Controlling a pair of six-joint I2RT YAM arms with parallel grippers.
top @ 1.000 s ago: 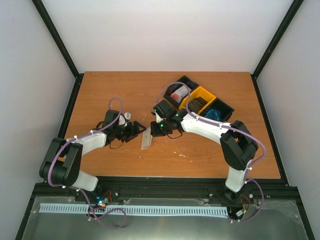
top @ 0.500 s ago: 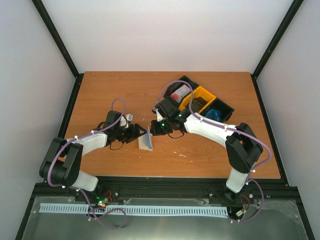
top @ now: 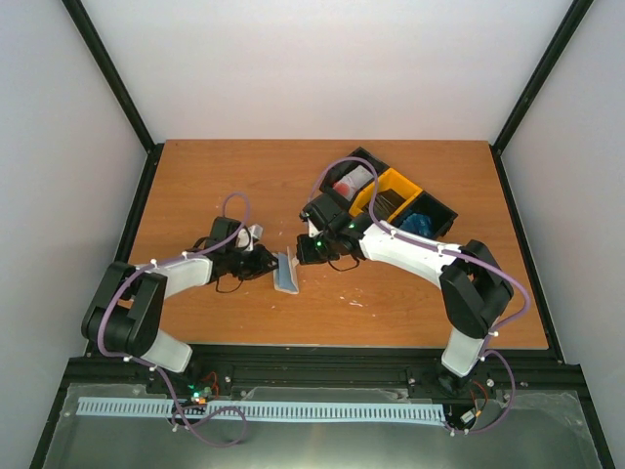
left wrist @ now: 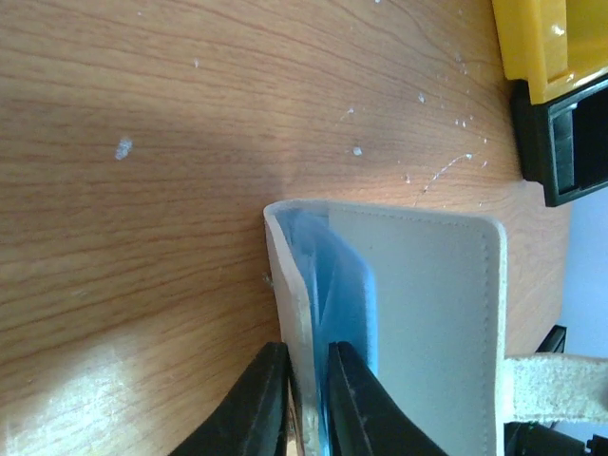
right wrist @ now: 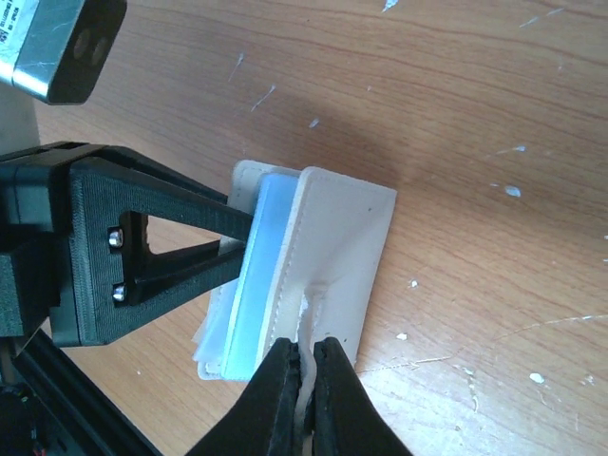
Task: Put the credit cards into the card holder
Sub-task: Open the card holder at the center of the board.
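The beige card holder (top: 285,273) stands half open on its edge on the wooden table, between my two grippers. My left gripper (left wrist: 310,385) is shut on one flap, one finger outside on the beige and one inside against a bright blue layer (left wrist: 348,285). I cannot tell whether that blue is a credit card or the lining. My right gripper (right wrist: 306,369) is shut on the small strap of the other flap (right wrist: 337,242). In the right wrist view the left gripper's black fingers (right wrist: 180,204) reach in from the left, beside the blue edge (right wrist: 259,271).
A row of bins stands at the back right: a black bin (top: 344,181) with a red and white item, a yellow bin (top: 393,195) and a black bin (top: 433,217) with something blue. The yellow bin (left wrist: 546,38) is close beyond the holder.
The left gripper moved slightly down and closed on the holder's near flap. The holder now stands wider open. The right gripper kept its grip and shifted slightly.
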